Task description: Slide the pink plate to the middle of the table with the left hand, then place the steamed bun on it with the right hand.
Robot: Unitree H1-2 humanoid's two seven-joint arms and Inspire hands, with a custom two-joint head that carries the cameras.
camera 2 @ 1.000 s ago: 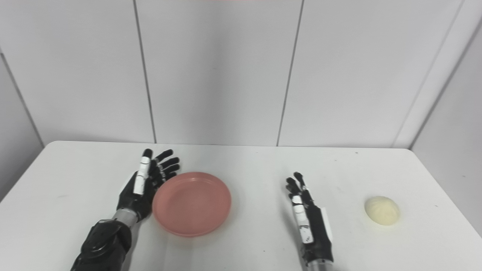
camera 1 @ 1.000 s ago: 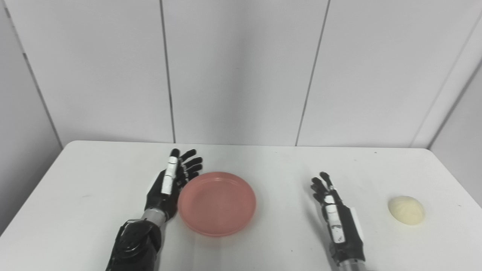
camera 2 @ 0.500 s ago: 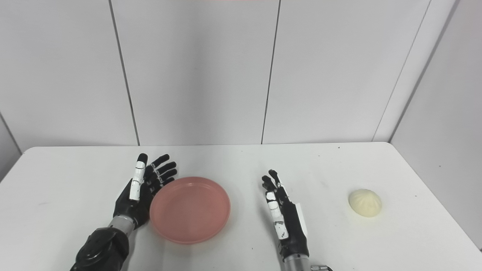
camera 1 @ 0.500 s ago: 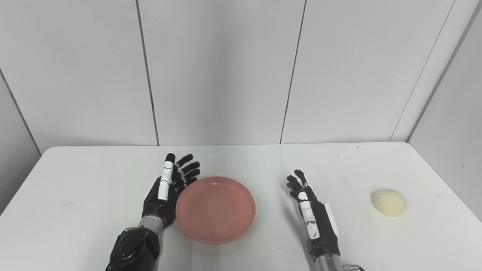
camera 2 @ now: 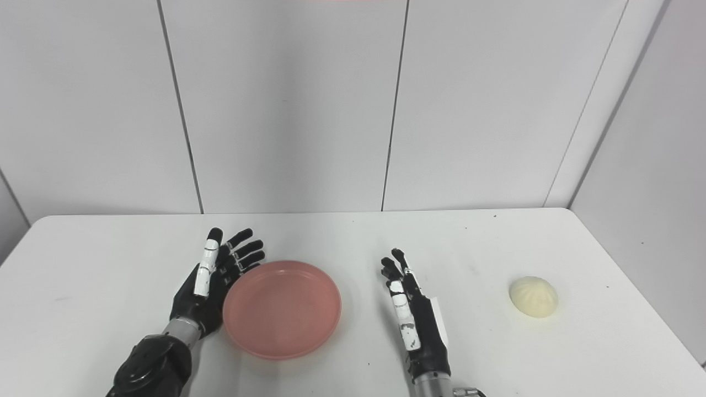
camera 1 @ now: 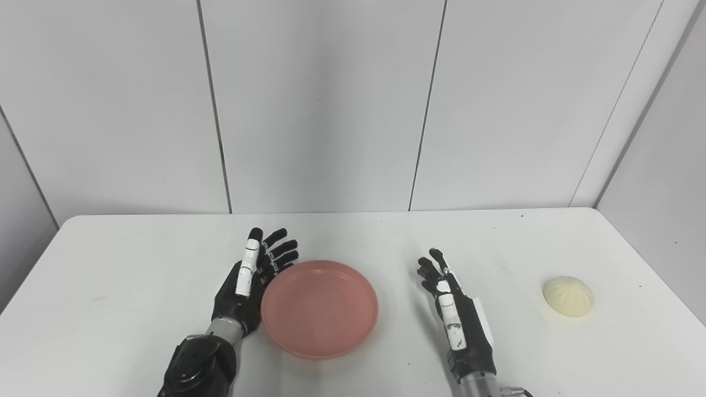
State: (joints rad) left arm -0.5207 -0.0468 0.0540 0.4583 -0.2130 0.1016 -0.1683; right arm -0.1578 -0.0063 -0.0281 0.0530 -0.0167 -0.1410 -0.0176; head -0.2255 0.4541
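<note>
The pink plate (camera 1: 320, 309) lies flat on the white table (camera 1: 127, 259), a little left of its middle. My left hand (camera 1: 251, 281) is open, fingers straight and apart, its palm against the plate's left rim. The pale steamed bun (camera 1: 568, 296) lies far right on the table, near the right edge. My right hand (camera 1: 455, 314) is open and empty, standing edge-up on the table between the plate and the bun, well apart from both. The same things show in the right eye view: plate (camera 2: 281, 309), bun (camera 2: 533, 296).
White wall panels (camera 1: 331, 99) stand right behind the table's far edge. The table's right edge runs close past the bun. Nothing else lies on the tabletop.
The camera turned right between one second and half a second ago. Since then the left hand has nudged the plate slightly to the right. The right hand and bun have stayed put.
</note>
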